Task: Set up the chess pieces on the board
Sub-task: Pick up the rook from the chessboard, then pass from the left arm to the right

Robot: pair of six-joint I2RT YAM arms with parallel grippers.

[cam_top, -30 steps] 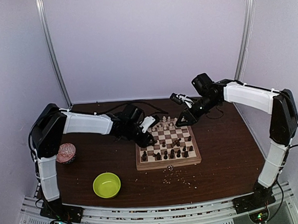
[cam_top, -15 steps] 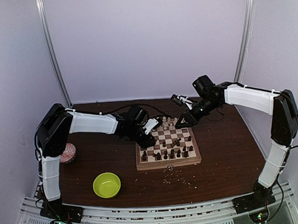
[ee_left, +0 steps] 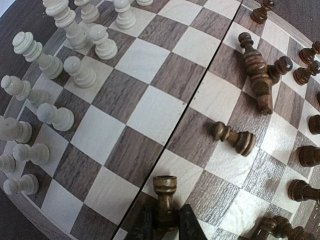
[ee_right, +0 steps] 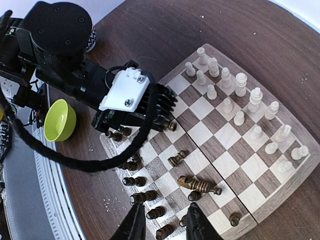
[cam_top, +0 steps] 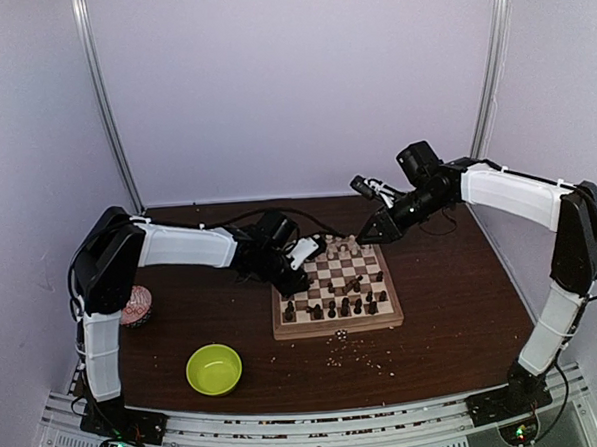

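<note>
Wood is the whole story here. The board (cam_top: 336, 328) is a boxy, hinged slab with matte brown-and-cream checks and a tan rim, and it sits around the middle of the table (cam_top: 453, 305). The chess pieces (cam_top: 331, 308) are small lathe-turned figures. The pale set (ee_left: 80, 72) is crowded along the board's far edge, and the dark set (ee_right: 129, 181) stands mostly along its near edge.

Each piece looks light, hard and smooth, with a round flared foot, a narrow waist and a knobbed or notched head. Such shapes should tip and roll easily. Two dark ones lie on their sides near the centre seam: a tall piece (ee_left: 255, 75) and a shorter one (ee_left: 232, 137). The safest hold, to my mind, is across the waist or just under the head, taken from above with a gentle squeeze, since a polished round stem can squirt out sideways.

The left jaws are clamped on the lower body of a dark rook (ee_left: 165, 192), which also lies on its side at the board's left edge by the seam. The right jaws stand apart and empty, in the air near the board's far edge.
</note>
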